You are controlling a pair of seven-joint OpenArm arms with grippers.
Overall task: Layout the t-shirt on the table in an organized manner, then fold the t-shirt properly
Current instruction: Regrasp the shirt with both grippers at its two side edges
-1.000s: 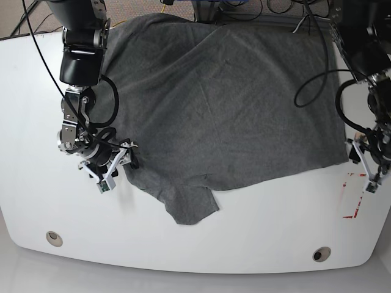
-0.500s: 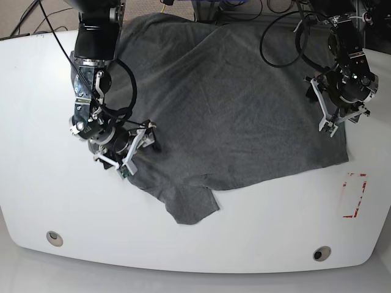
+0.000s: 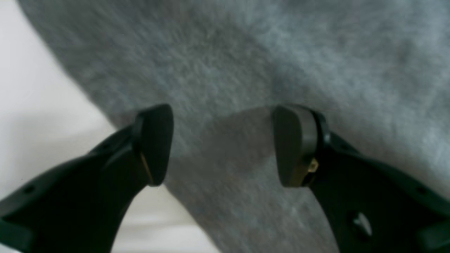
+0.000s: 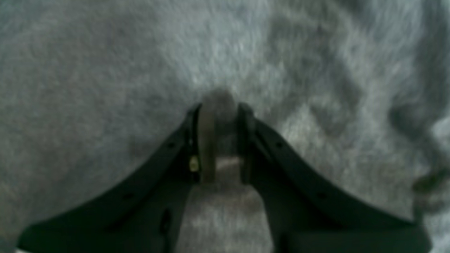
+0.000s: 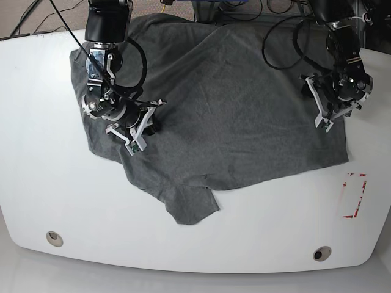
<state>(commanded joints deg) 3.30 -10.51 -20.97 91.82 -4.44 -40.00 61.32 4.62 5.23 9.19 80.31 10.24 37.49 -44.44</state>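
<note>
The dark grey t-shirt (image 5: 232,104) lies spread over the back half of the white table (image 5: 36,152), with one sleeve pointing to the front. My right gripper (image 5: 149,127) rests on its left part. In the right wrist view this gripper (image 4: 218,116) is slightly open, with a narrow gap between its fingers. My left gripper (image 5: 311,97) sits low over the shirt's right side. In the left wrist view it (image 3: 225,146) stands open, grey cloth (image 3: 246,70) under and between its fingers, bare table (image 3: 31,91) to the left.
Two round grommet holes (image 5: 54,236) (image 5: 321,253) lie near the table's front edge. A red tape rectangle (image 5: 353,195) marks the front right. Cables (image 5: 244,9) hang behind the back edge, where the shirt's far hem reaches.
My right gripper moved toward the back and onto the shirt, and cloth now spreads further left beside it. My left gripper came from the red tape up onto the shirt's right side.
</note>
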